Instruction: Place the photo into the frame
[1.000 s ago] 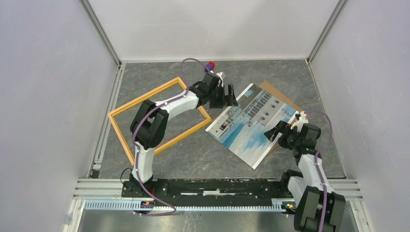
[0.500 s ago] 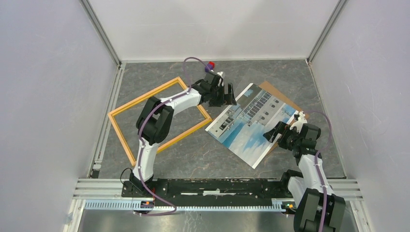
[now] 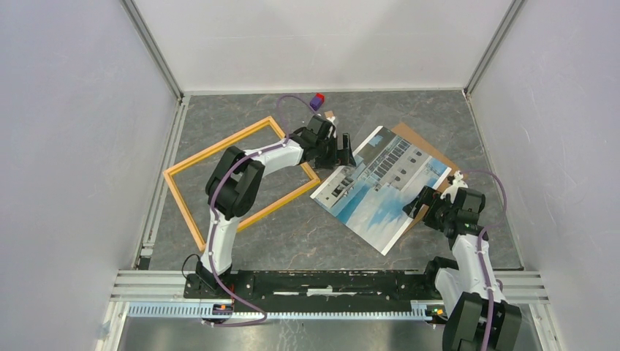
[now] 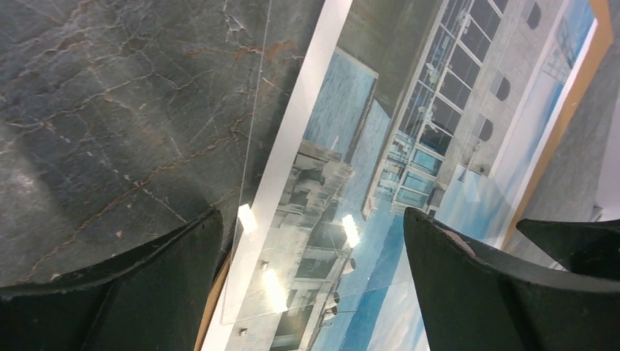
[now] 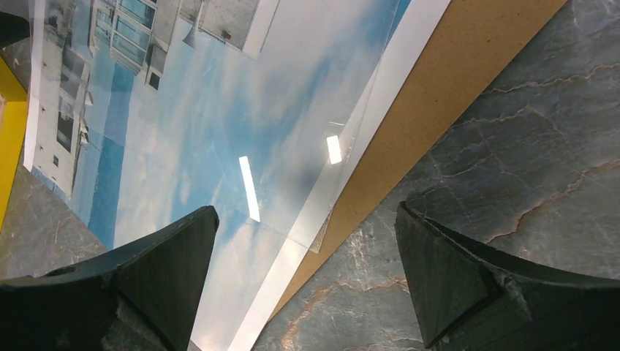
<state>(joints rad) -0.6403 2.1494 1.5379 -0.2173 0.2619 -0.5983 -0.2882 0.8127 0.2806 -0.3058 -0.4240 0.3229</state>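
The photo (image 3: 380, 186), a glossy print of white buildings and blue sky, lies face up right of centre on the brown backing board (image 3: 422, 144). A clear sheet (image 4: 307, 241) lies over it. The orange-yellow frame (image 3: 219, 146) lies flat to its left, with nothing inside it. My left gripper (image 3: 343, 157) is open and hovers over the photo's left edge (image 4: 409, 146), its fingers (image 4: 131, 292) on either side. My right gripper (image 3: 425, 208) is open over the photo's near right edge (image 5: 219, 110), above the board (image 5: 439, 95) and the bare table.
The stone-patterned table (image 3: 307, 227) is boxed in by white walls, with a metal rail (image 3: 162, 175) along the left side. The left arm reaches across the frame's right corner (image 3: 316, 175). A strip of the frame shows at the right wrist view's left edge (image 5: 9, 131).
My left gripper has come down toward the photo's left edge. My right gripper has shifted a little toward the near side. The photo, board and frame have not moved.
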